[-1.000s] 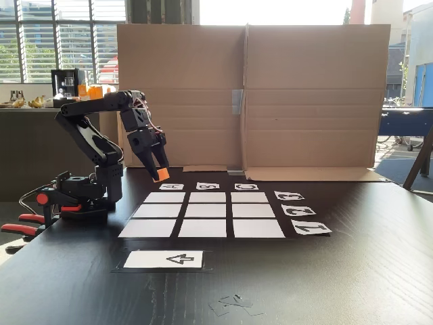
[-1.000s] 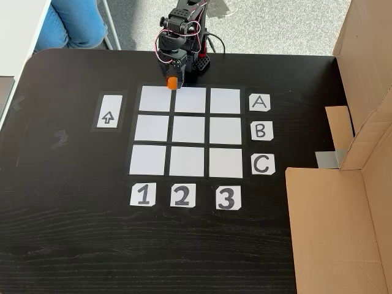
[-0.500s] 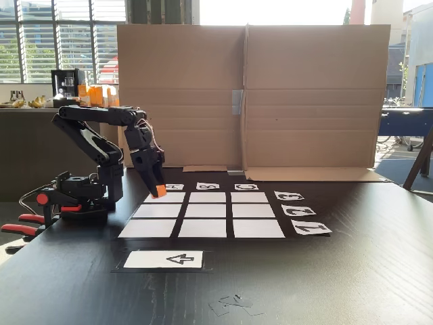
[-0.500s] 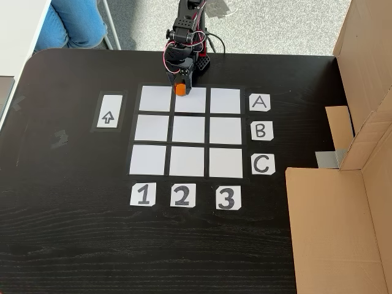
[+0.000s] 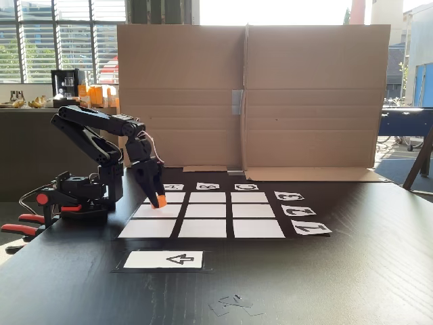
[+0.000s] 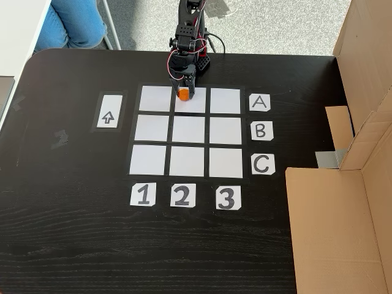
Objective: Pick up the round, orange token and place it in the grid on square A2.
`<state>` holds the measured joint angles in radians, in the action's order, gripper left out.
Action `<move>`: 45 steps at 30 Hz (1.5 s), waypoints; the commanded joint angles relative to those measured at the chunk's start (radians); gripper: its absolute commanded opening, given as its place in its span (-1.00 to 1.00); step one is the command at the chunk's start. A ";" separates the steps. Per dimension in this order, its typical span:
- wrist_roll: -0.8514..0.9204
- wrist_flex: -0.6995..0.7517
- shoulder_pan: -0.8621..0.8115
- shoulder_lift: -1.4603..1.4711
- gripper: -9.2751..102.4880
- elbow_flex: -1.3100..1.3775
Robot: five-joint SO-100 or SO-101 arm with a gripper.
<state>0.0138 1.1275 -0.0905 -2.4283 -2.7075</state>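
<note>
On a black table backed by a cardboard screen, the SO-100-type arm reaches down w/ its load over the grid, a 3x3 set of white paper cells w/ A B C labels along one edge and 1 2 3 along another. In the top-down fixed view the gripper sits over square A2, the middle cell of the A row, near that cell's left edge by the dark gap to A1. The jaws are closed to a narrow gap around the token, a small orange cylinder, held at the tips; the side-on fixed view puts the token low, at or just above the paper; contact can't be told. Judged from this: pick done, carry done, approx. over target. Left: set it down, release, back the arm off. The white arrow card lies apart, outside the grid, not involved.
</note>
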 commanded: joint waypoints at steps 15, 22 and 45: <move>-0.009 -0.061 0.023 0.003 -0.78 -0.057; -0.006 -0.064 0.025 0.002 -0.60 -0.072; -0.133 -0.327 -0.097 0.008 -0.27 0.005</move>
<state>-0.0890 0.8759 -0.1703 -2.4206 -2.7612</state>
